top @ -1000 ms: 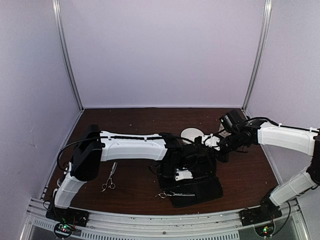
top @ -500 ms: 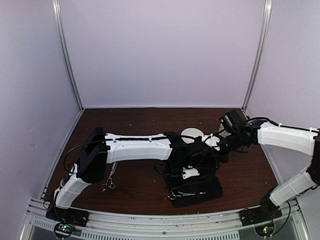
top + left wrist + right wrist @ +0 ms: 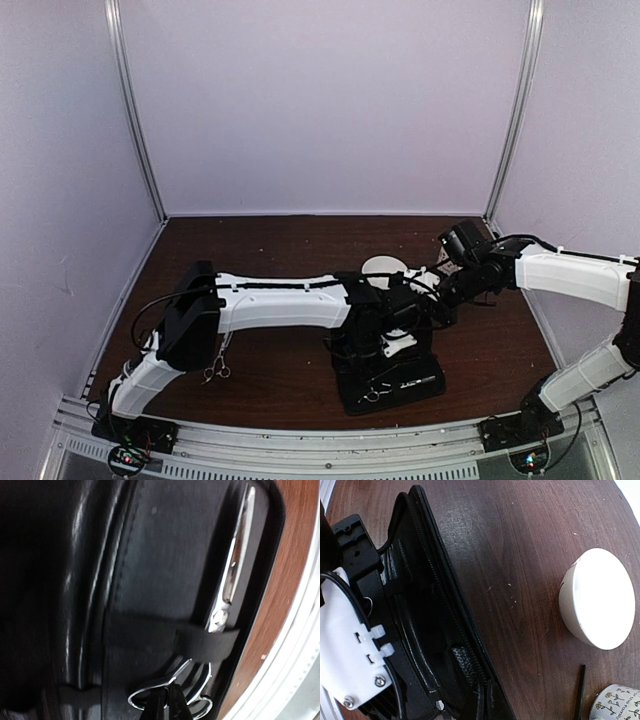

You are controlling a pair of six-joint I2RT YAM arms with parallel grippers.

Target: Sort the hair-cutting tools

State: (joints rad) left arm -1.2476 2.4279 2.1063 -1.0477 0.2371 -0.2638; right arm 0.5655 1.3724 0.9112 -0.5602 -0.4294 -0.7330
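An open black case (image 3: 405,385) lies at the near middle of the table. One pair of silver scissors (image 3: 234,570) lies inside it, its blades tucked under a black elastic strap (image 3: 200,640). My left gripper (image 3: 170,700) is shut on its ringed handle (image 3: 145,696); that pair also shows in the top view (image 3: 375,394). The second pair of scissors (image 3: 218,362) lies on the table at the left. My right gripper (image 3: 492,707) is shut on the case's zipped edge (image 3: 465,645). One thin black stick (image 3: 580,690) lies by the white bowl (image 3: 597,600); the other stick is hidden.
A floral-patterned cup (image 3: 617,702) stands beside the stick. The white bowl (image 3: 383,268) sits upright behind the case. The left arm (image 3: 280,300) stretches low across the table's middle. A metal rail (image 3: 300,440) runs along the near edge.
My left gripper has moved right with the scissors, sliding them further into the case under the strap. The right arm has held still.
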